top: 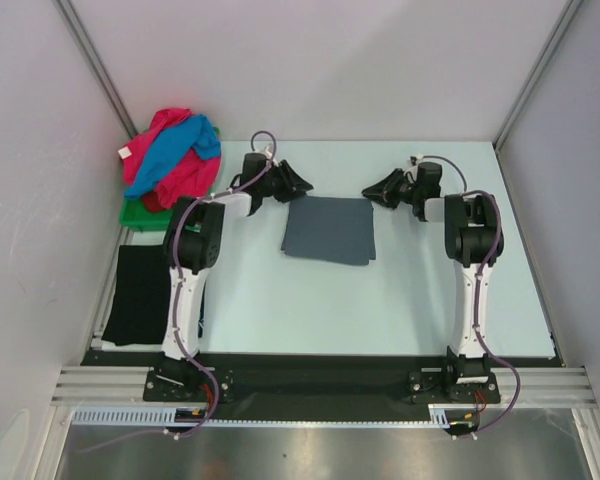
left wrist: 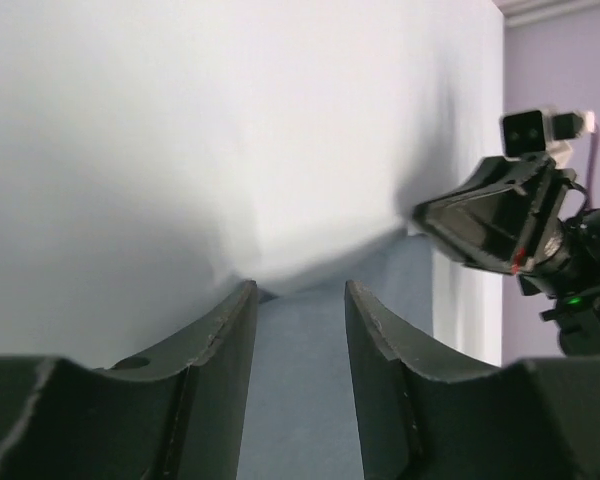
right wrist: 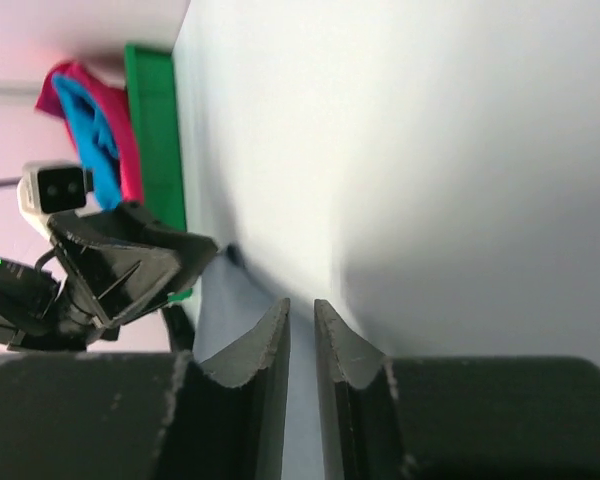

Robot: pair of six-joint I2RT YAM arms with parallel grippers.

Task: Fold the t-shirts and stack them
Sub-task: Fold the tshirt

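A slate-grey t-shirt (top: 330,230) lies folded into a rectangle in the middle of the table. My left gripper (top: 298,182) hovers at its far left corner, and the left wrist view shows it (left wrist: 300,288) open, with grey cloth (left wrist: 300,400) below the empty gap. My right gripper (top: 375,190) is at the shirt's far right corner; its fingers (right wrist: 301,305) stand only a narrow slit apart with nothing between them. A black t-shirt (top: 140,295) lies flat at the left edge. Pink and blue t-shirts (top: 170,150) are heaped at the back left.
The heap sits on a green plastic tray (top: 140,215) in the back left corner, also seen in the right wrist view (right wrist: 155,130). White walls close in the table on the left, the back and the right. The two grippers face each other over the shirt's far edge.
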